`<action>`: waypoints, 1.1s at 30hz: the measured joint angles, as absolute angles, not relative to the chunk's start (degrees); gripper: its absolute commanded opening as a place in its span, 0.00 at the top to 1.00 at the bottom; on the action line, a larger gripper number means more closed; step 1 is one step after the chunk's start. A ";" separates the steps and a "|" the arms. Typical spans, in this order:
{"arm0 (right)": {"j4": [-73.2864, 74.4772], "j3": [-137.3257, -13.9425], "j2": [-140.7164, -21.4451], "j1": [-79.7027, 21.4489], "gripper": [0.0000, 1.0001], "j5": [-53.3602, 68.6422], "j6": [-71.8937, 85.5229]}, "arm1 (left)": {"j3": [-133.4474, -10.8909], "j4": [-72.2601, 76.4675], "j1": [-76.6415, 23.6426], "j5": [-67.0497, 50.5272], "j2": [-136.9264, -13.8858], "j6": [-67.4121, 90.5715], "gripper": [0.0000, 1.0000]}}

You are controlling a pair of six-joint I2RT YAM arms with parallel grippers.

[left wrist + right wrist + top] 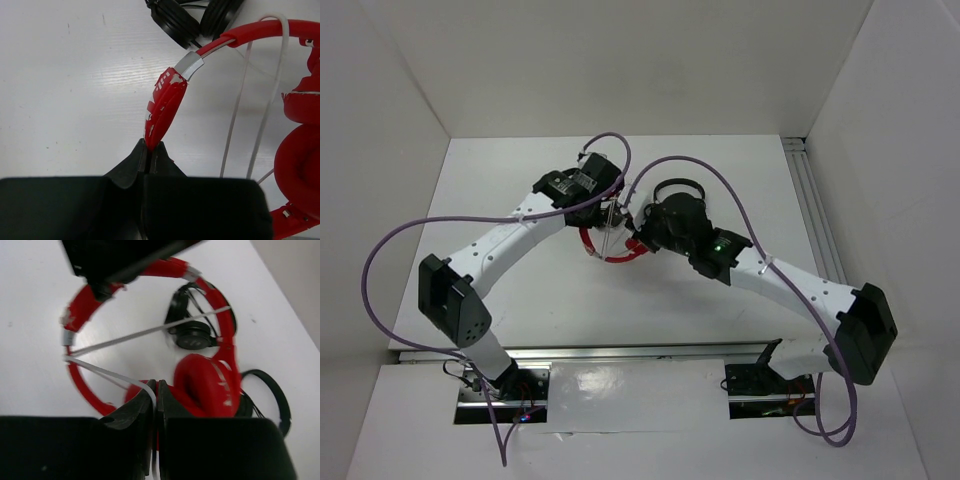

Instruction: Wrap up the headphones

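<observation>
- The headphones hung in the air above mid-counter.
- The left gripper clamped the headband; the right gripper pinched the cable.
- Risk: the taut cable could slip out, or snag the black headphones nearby.

Red over-ear headphones sit at the centre of the top view, mostly hidden. In the left wrist view the red headband arcs across the upper right, with a silver-edged joint near centre and a chipped red end pointing down mid-frame. Two padded earcups sit close together at the right edge. The thin white cable loops over the headband top, its strands crossing the loop.
</observation>
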State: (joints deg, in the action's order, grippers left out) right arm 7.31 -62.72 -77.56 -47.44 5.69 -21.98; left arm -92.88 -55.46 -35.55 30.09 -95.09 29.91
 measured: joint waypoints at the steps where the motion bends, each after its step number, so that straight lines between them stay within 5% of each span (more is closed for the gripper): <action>1: 5.45 -60.71 -76.27 -47.48 0.85 3.95 -21.93 | -91.90 -54.72 -35.53 29.21 -94.45 29.61 1.00; 13: -10.57 -59.59 -81.43 -46.87 0.85 -9.91 -18.81 | -85.82 -55.33 -35.42 28.12 -90.24 26.85 1.00; 33: -17.17 -61.49 -92.90 -35.92 0.85 -4.27 -12.21 | -81.60 -54.13 -38.11 26.22 -80.62 25.50 1.00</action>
State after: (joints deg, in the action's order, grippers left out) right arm -17.17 -61.49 -92.90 -35.92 -4.27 -12.21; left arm -81.60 -54.13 -38.11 26.22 -80.62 25.50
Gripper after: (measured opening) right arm 0.153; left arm 0.067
